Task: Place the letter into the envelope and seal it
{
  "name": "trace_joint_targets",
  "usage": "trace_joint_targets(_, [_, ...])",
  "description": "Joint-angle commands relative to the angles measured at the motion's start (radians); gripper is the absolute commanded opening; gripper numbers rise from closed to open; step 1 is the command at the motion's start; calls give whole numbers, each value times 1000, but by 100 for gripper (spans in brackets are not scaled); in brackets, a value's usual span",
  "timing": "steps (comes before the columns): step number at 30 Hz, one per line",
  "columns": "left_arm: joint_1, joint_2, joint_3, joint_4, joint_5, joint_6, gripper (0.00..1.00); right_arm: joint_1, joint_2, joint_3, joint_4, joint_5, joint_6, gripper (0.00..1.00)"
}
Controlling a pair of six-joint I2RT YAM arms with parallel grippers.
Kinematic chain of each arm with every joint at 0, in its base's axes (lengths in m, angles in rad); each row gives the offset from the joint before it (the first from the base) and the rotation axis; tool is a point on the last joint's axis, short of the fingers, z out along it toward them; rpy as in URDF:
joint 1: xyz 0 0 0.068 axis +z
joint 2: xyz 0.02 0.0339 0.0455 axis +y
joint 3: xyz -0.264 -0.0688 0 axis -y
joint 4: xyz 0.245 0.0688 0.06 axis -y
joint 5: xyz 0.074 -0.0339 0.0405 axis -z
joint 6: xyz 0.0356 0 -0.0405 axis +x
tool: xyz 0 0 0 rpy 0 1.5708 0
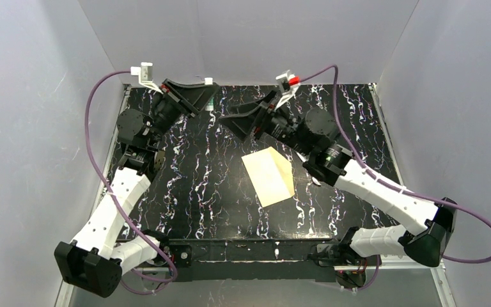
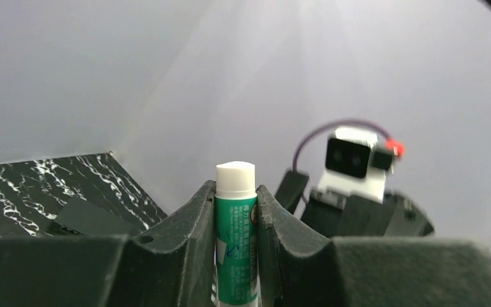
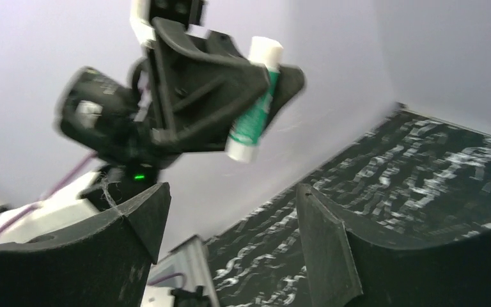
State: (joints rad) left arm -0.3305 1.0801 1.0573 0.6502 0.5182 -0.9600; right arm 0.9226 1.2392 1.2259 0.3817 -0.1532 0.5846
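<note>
Envelope (image 1: 263, 180) lies flat mid-table, closest to the bases. Its long axis runs near to far, with the near end leaning right. I take the tan strip along its right side for its open flap; whether the letter is inside, I cannot tell.

Beyond it the right claw (image 3: 233, 189) is raised, fingers spread, empty. It is the closer claw to the paper.

Farthest, the left claw (image 1: 206, 96) pinches a glue stick (image 2: 235, 236). From that claw the envelope lies toward the bases and to its right, well apart.

Room left of envelope (image 1: 263, 176) (centred)
</note>
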Motion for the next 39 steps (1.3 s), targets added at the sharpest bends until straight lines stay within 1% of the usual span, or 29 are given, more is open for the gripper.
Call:
trace_joint_targets(1, [-2, -77, 28, -155, -281, -70, 0, 103, 35, 50, -107, 351, -226, 80])
trace_joint_targets(3, [-2, -79, 52, -253, -319, -117, 0, 131, 73, 104, -139, 419, -278, 80])
trace_joint_targets(4, [-3, -76, 61, -281, -320, -138, 0, 145, 95, 136, -165, 456, -300, 80])
trace_joint_targets(7, [-3, -64, 87, -354, -309, -194, 0, 173, 146, 215, -176, 504, -354, 81])
trace_joint_targets(10, [-2, -56, 86, -363, -303, -219, 0, 189, 195, 281, -182, 535, -375, 80])
trace_joint_targets(12, [-2, -54, 84, -366, -304, -215, 0, 193, 216, 304, -175, 555, -379, 77])
trace_joint_targets(15, [-3, -51, 87, -367, -305, -215, 0, 194, 221, 298, -128, 568, -368, 71])
trace_joint_targets(17, [-3, -46, 91, -366, -301, -216, 0, 194, 216, 284, -91, 574, -358, 69])
trace_joint_targets(22, [-3, -37, 106, -365, -288, -225, 0, 195, 260, 337, -145, 622, -355, 67])
trace_joint_targets(25, [-2, -44, 105, -365, -301, -187, 0, 194, 294, 385, -180, 655, -346, 59])
trace_joint_targets(26, [-3, -48, 108, -365, -302, -172, 0, 194, 303, 407, -213, 673, -343, 58])
trace_joint_targets(28, [-2, -52, 112, -365, -296, -148, 0, 194, 304, 421, -223, 692, -344, 54])
trace_joint_targets(30, [-3, -56, 113, -365, -289, -139, 0, 194, 302, 421, -235, 706, -349, 46])
trace_joint_targets(33, [-2, -62, 117, -365, -277, -140, 0, 189, 308, 445, -309, 707, -374, 34])
trace_joint_targets(37, [8, -65, 142, -366, -220, -129, 0, 159, 289, 426, -380, 661, -437, 31])
trace_joint_targets(39, [13, -65, 150, -368, -179, -119, 0, 119, 267, 404, -421, 597, -431, 29])
